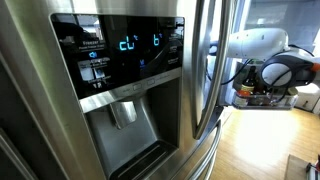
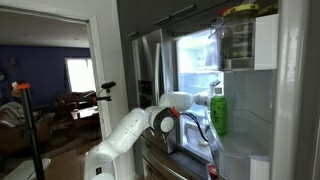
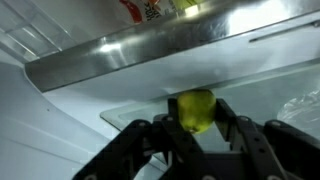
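The fingers (image 3: 176, 122) are drawn in narrow around a yellow-green fruit (image 3: 196, 104). One dark tip lies against each side of it, so the gripper (image 3: 197, 120) appears to hold it. In the wrist view the fruit is at 12 o'clock from the gripper, right at the fingertips and above a pale shelf floor (image 3: 130, 112).

A brushed steel ledge (image 3: 150, 48) runs across that view above the fruit, from 9 o'clock up towards 2 o'clock. A red-and-white packet (image 3: 143, 9) shows over its edge at 11 o'clock. Crinkled clear plastic (image 3: 302, 104) lies at 3 o'clock from the gripper.

In an exterior view the white arm (image 2: 130, 135) rises from 7 o'clock and reaches into the lit fridge (image 2: 195, 55). The gripper end is too small there to make out its fingers. A green bottle (image 2: 217, 114) stands in the open door's rack at 3 o'clock from the wrist, just beside it. A higher door shelf (image 2: 262, 50) at 1 o'clock holds jars. A window (image 2: 77, 72) in the dim room is at 9 o'clock.

In an exterior view from the front, the closed door (image 1: 60, 120) with its dispenser (image 1: 122, 112) fills the left side. The arm (image 1: 252, 44) comes in from 3 o'clock and passes behind the door handle (image 1: 203, 70), which hides the gripper.
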{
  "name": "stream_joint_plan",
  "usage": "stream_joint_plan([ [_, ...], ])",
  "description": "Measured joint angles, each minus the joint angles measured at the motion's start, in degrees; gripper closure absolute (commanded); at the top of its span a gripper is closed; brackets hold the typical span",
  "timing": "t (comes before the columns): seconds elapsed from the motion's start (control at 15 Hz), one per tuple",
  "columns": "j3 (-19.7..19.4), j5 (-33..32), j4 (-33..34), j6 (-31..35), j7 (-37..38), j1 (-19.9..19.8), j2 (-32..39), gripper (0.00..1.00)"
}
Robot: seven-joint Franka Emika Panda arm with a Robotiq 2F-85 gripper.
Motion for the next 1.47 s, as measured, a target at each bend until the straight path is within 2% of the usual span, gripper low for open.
stream_joint_plan([
  [0.67,0.83,0.13,1.75,-3.0,0.09,-0.45,-1.51,0.88],
  [1.47,1.95,0.42,0.69,-27.32,2.03,-0.12,-9.86,0.88],
])
